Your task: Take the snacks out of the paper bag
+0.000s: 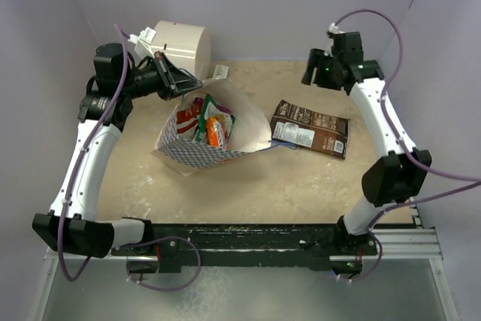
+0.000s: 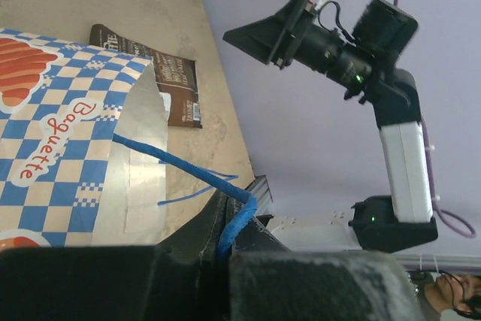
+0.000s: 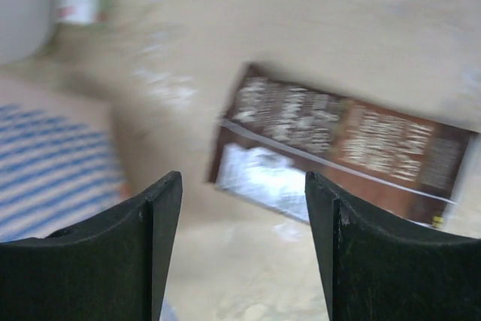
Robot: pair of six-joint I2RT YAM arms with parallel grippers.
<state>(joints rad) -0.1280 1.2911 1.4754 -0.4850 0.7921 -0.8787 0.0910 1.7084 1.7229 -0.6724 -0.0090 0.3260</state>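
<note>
Beige desk (image 1: 225, 201), lavender walls: paper bag (image 1: 188, 154) centre-left, brown packet (image 1: 310, 128) just beside it.
Blue cord handle (image 2: 180, 163) is pinched by the left hand (image 1: 184, 82); right hand (image 1: 310, 73) is held spread, empty, above the packet. The bag could be tipped or torn by a hard cord pull, its snacks (image 1: 213, 122) spilled. Deeper packets are hidden; right wrist view is blurred.

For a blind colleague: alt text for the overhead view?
A brown packet lies on the table beside a checkered paper bag holding colourful packets. The left gripper grips the bag's blue cord handle; the right gripper hovers near the brown packet.
</note>
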